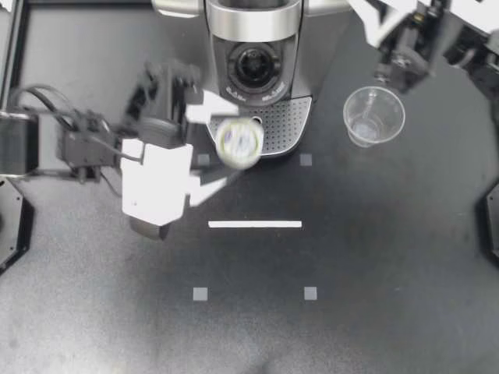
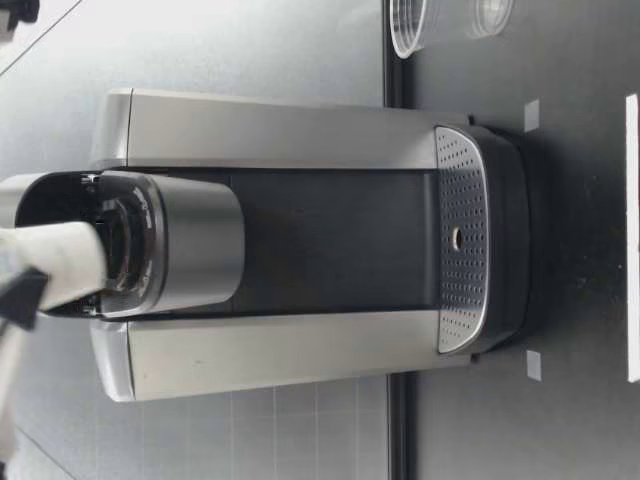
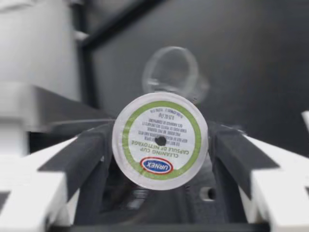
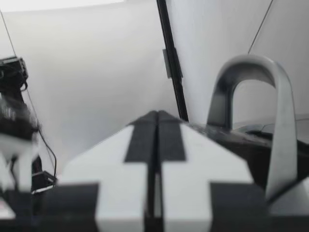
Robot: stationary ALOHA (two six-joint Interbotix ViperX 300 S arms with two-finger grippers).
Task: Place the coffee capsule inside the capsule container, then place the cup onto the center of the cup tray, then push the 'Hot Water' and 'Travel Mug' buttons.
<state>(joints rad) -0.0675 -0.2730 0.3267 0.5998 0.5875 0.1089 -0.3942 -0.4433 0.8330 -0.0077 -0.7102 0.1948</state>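
Observation:
My left gripper [image 1: 234, 148] is shut on the coffee capsule [image 1: 239, 142], holding it in the air over the front of the cup tray [image 1: 284, 121]. In the left wrist view the capsule [image 3: 160, 140] sits between both dark fingers [image 3: 82, 159], its white and green foil lid facing the camera. The machine's capsule container [image 1: 253, 66] stands open, beyond the capsule. The clear plastic cup [image 1: 374, 115] stands upright on the table to the right of the machine. My right gripper [image 1: 373, 27] is shut and empty at the back right, its fingers [image 4: 157, 145] pressed together.
The silver coffee machine [image 2: 300, 130] fills the back middle, with its raised lid handle [image 4: 260, 96] near my right gripper. A white tape line [image 1: 254, 224] and small grey squares [image 1: 200, 294] mark the table in front. The cup [image 2: 410, 25] shows beside the machine.

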